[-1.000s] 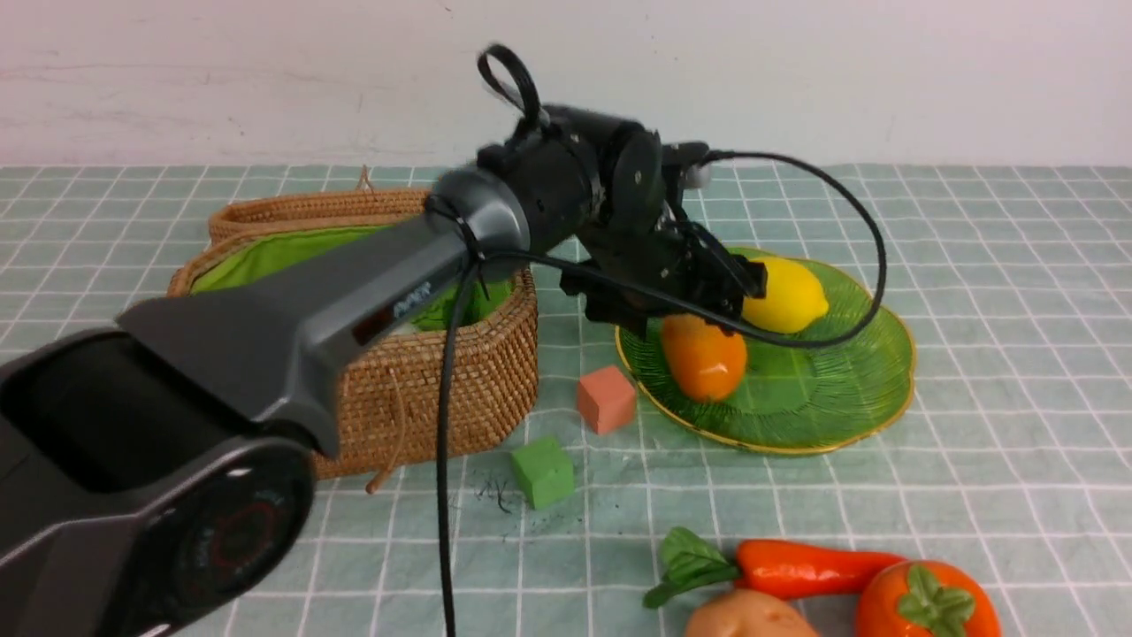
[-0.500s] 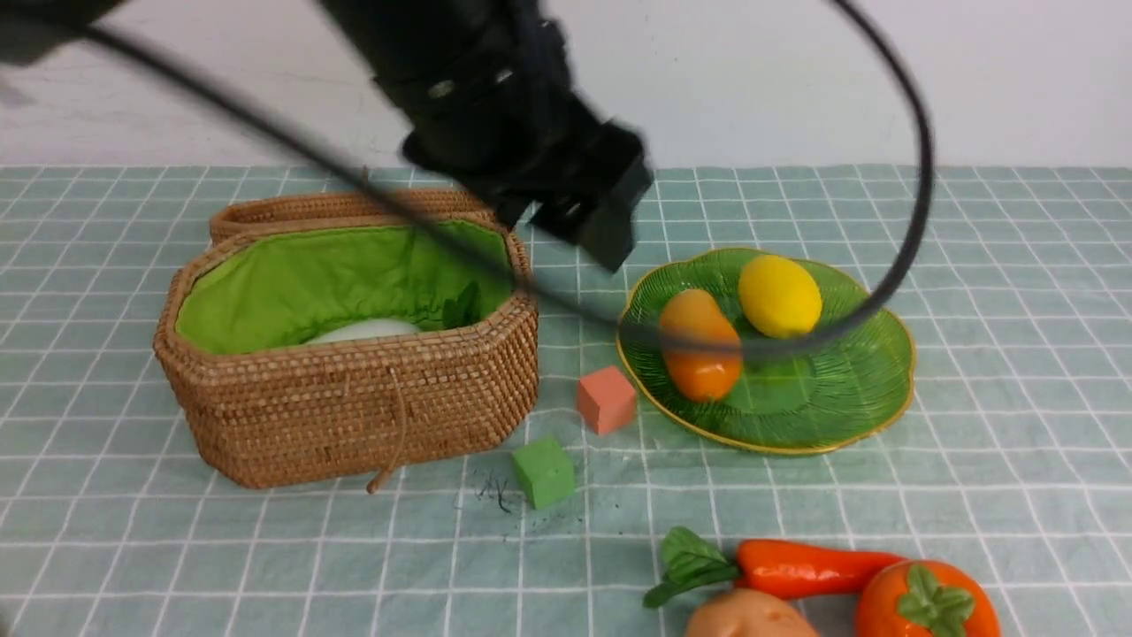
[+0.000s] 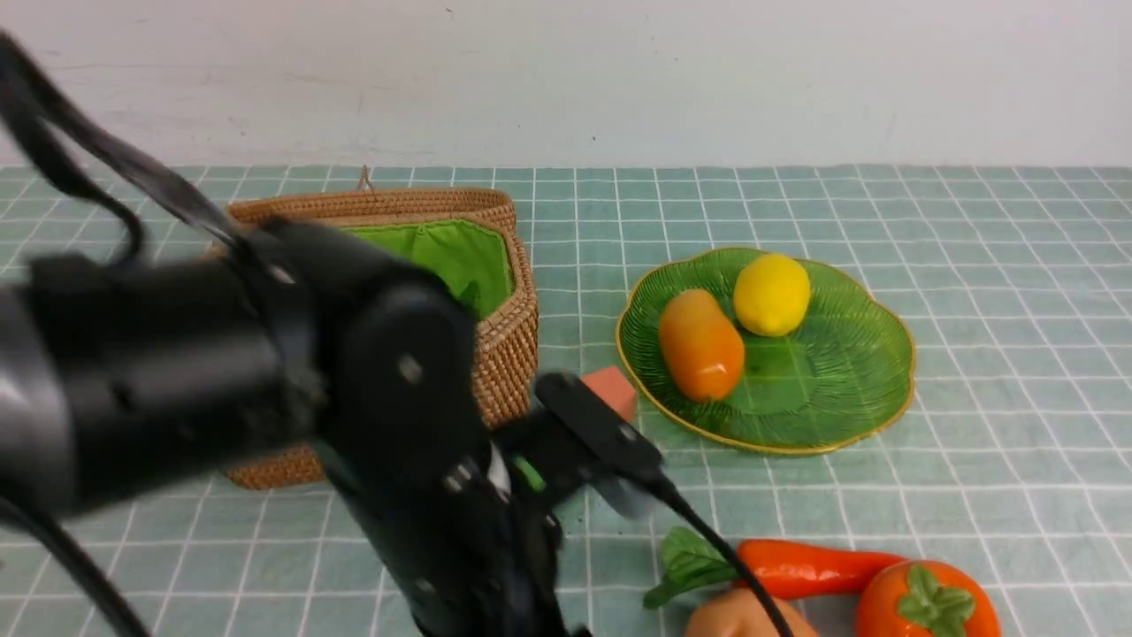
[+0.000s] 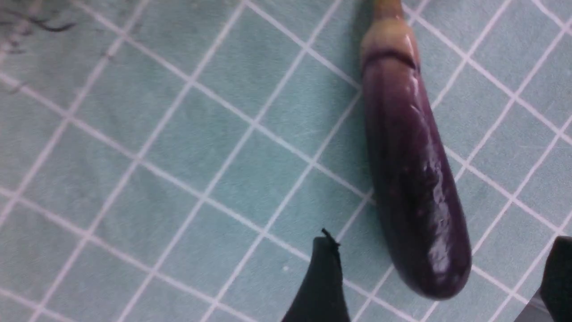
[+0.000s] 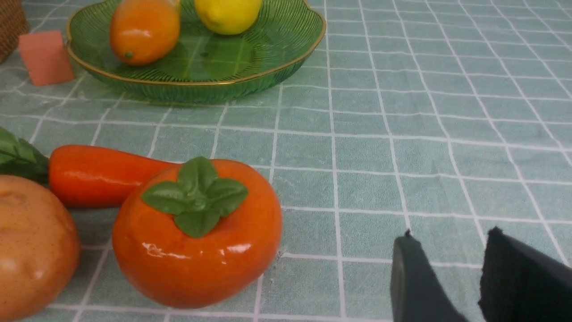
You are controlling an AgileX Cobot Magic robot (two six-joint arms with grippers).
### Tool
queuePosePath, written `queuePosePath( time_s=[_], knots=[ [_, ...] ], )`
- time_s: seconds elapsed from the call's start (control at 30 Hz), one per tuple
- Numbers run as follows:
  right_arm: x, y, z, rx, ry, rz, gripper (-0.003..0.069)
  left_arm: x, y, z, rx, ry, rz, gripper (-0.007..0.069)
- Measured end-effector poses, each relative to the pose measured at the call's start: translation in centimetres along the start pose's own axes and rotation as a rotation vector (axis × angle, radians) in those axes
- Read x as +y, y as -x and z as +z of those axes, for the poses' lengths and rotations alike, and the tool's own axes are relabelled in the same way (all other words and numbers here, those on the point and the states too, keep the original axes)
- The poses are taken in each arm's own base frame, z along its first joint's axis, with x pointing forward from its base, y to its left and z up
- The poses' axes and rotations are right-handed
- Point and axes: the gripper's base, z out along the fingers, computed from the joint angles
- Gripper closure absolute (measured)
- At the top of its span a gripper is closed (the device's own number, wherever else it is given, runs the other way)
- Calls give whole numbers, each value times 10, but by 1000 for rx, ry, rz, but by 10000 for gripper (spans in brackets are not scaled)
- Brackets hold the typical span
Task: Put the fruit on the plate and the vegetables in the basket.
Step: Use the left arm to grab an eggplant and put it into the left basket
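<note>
Fruit is lying partly sorted. A glossy yellow toy lemon (image 3: 771, 295) is resting on the far side of the translucent green ribbed glass plate with the thin gold rim (image 3: 831, 398). An elongated orange-yellow toy mango (image 3: 701, 345) is lying on the plate's left half, just beside the lemon. A round orange-red toy persimmon with a green leafy cap (image 3: 924, 602) is sitting off the plate, on the pale teal checked tablecloth (image 3: 1017, 292), on the robot's side of the plate.

An orange-red toy carrot with green leaves (image 3: 809, 571) is lying just to the left of the persimmon. A brown toy potato (image 3: 721, 624) is sitting on the robot's side of the plate too, further left. A woven brown wicker basket with bright green cloth lining (image 3: 508, 341) is standing to the plate's left. A small salmon-pink cube (image 3: 615, 389) is sitting just off the plate's left rim, between plate and basket.

The black left arm (image 3: 265, 398) is filling the foreground left of the plate, hiding much of the basket. The left gripper (image 4: 444, 239) is hanging spread wide over the rounded end of a glossy purple toy eggplant (image 4: 411, 170), its fingers clear of it on either side. Where that eggplant is lying relative to the plate, I cannot tell. The right gripper (image 5: 451, 232) is hovering low over the cloth on the robot's side of the plate, jaws narrowly parted with nothing between them.
</note>
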Motion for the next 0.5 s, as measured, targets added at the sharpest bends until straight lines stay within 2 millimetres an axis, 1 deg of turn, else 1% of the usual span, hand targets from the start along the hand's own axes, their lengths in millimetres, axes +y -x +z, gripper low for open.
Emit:
queuePosePath(
  time_s=[0.03,0.1,0.17,0.2,0.3,0.37,0.4,0.43,0.47,0.5],
  knots=[
    [0,0,0,0,0,0,418,-8,4,12,13,5,-5,32],
    [0,0,0,0,0,0,418,-14,9,32,40,14,-51,32],
    [0,0,0,0,0,0,418,-14,11,46,55,18,-105,32],
    [0,0,0,0,0,0,418,-13,12,49,63,19,-119,32],
    [0,0,0,0,0,0,418,-7,14,81,117,53,-190,36],
    [0,0,0,0,0,0,418,-5,13,88,135,67,-190,53],
    [0,0,0,0,0,0,418,-5,13,91,142,69,-190,75],
    [0,0,0,0,0,0,418,-5,12,92,151,70,-186,116],
    [0,0,0,0,0,0,418,-5,12,91,153,71,-184,135],
    [0,0,0,0,0,0,418,-4,12,89,162,71,-176,218]
  ],
)
